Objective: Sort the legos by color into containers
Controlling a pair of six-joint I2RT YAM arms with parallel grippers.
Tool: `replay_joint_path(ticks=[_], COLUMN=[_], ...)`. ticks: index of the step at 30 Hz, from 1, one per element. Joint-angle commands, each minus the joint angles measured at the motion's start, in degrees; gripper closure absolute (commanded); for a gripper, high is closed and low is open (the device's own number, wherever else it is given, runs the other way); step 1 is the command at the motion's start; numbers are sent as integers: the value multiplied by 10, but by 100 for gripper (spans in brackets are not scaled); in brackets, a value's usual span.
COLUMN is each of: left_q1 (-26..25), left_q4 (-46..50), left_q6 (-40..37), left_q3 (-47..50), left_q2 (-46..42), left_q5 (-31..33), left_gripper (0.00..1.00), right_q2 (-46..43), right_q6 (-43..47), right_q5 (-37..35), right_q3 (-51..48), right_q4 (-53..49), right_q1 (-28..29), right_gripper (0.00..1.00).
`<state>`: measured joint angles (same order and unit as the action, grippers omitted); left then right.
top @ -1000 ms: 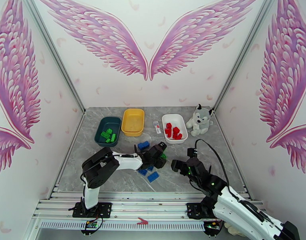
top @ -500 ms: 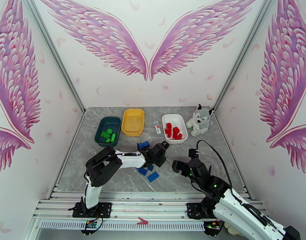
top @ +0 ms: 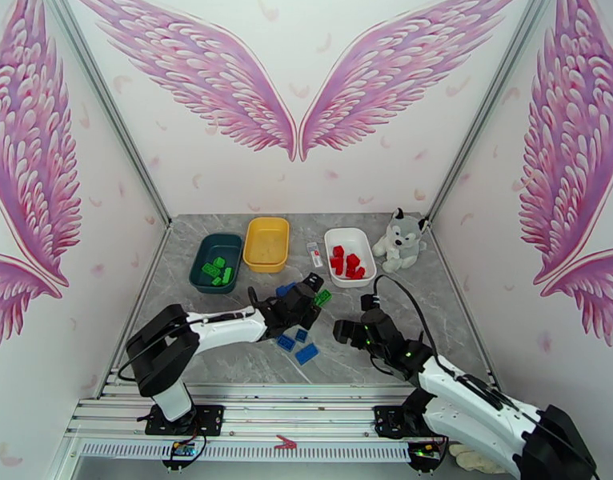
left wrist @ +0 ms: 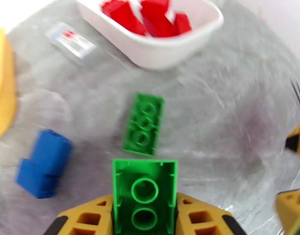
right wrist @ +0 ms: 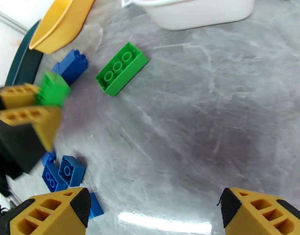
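Snapped the left gripper (left wrist: 144,220) shut on a green brick (left wrist: 144,185) within the last second and lifted it off the surface (left wrist: 228,114) — ready for the dark teal tray (top: 214,246), well apart. Left a second green brick (left wrist: 144,124) lying near the white tray (left wrist: 158,55). Kept the right gripper (right wrist: 154,204) wide open — empty.

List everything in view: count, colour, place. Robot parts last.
Plastic trays: three; dark teal tray, yellow tray, white tray; far row, left to right.
Green studded bricks: several in the dark teal tray; one loose oblong green brick mid-table; one held green brick.
Red studded bricks: several; in the white tray.
Blue studded bricks: at least four; mid-table.
Small tube: one; white and red; between yellow and white trays.
Plush husky: one; grey and white; right of the white tray.
Left tool: shut on the held green brick.
Right tool: open, above bare table.
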<state>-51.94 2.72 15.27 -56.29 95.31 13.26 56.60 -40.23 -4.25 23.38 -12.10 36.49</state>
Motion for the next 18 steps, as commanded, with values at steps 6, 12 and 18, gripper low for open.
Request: replay_joint_path(ticks=[6,12,18], left_q1=[134,270,346], left_q4=[75,102,113], left_q6=[40,56,37], left_q3=[52,63,28], left_q2=[-118,-176,-138], left_q5=[72,56,22], left_gripper=[68,65,59], right_q2=[181,295,331], right_q6=[27,45,44], right_q5=[67,88,101], right_q3=[122,221,254], right_q4=[126,129,135], right_q1=[44,82,90], right_gripper=[11,15,16])
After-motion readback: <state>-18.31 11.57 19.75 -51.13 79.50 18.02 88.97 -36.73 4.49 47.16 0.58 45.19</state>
